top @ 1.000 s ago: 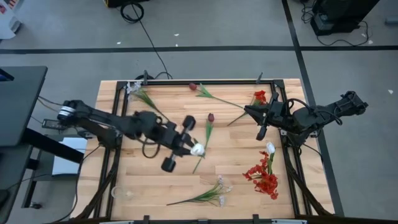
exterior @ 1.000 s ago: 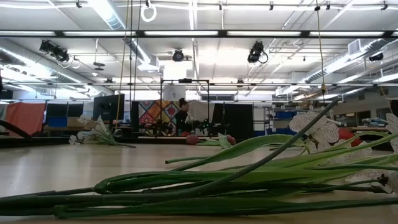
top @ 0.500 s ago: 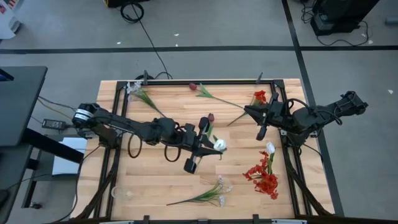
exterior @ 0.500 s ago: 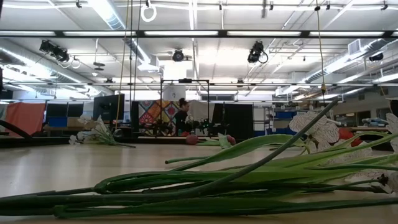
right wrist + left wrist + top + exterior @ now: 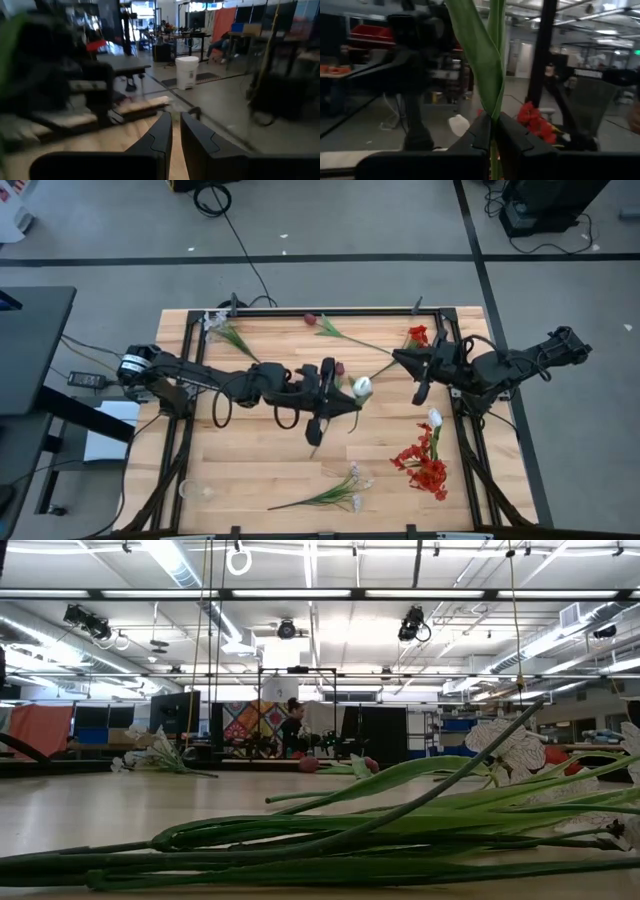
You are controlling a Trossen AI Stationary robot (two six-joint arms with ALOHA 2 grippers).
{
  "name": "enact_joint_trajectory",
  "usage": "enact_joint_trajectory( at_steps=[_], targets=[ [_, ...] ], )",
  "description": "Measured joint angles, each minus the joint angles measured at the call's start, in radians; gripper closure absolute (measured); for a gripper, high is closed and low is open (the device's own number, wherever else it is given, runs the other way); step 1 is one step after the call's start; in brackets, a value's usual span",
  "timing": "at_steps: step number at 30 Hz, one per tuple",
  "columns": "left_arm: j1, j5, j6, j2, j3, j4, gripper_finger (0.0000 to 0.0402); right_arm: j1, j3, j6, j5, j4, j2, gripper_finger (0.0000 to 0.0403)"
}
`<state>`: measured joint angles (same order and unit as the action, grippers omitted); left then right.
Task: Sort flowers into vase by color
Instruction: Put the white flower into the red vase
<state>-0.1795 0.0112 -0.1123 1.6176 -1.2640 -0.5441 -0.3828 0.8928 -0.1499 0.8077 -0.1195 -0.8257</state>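
My left gripper reaches from the left to the table's middle and is shut on a white tulip, whose bloom shows just past the fingers. My right gripper waits at the right side, slightly open and empty. Lying on the table are a dark maroon bud, a maroon tulip, a white spray, a red bloom, a red cluster, another white tulip and a white spray whose stems fill the low view. No vase shows plainly. My left gripper pinches the white tulip's green stem and a leaf between its two fingers. The fingers come about level from the table's left and lie across the stem. The flower is lifted clear of the table, and its lower stem end trails toward the near edge.
A black metal frame borders the wooden table. Bare wood lies at the near left. Beyond the table the room holds benches, screens and a person far off.
My left gripper has carried the white tulip toward the table's right edge and then toward the far edge, rolling its wrist as it went. It has stayed shut on the stem. The bloom now is held up, showing next to the maroon tulip in the high view. The right arm has kept still.
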Motion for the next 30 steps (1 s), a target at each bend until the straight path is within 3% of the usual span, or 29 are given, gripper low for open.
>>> enact_joint_trajectory(
  at_steps=[5,15,24,30],
  targets=[
    [0.003,-0.047,-0.058,0.000,0.000,0.000,0.0377,0.000,0.000,-0.164,-0.010,0.057,-0.004,0.0355],
    [0.040,-0.198,-0.136,-0.001,0.000,0.009,0.0377,0.001,0.000,-0.157,-0.011,0.198,-0.005,0.0355],
    [0.133,-0.194,-0.198,-0.001,0.000,0.090,0.0377,0.039,0.000,-0.143,-0.228,0.141,-0.052,0.0348],
    [0.165,-0.122,-0.188,-0.001,0.000,0.108,0.0377,0.114,0.000,-0.159,-0.254,0.146,-0.123,0.0290]
  ],
)
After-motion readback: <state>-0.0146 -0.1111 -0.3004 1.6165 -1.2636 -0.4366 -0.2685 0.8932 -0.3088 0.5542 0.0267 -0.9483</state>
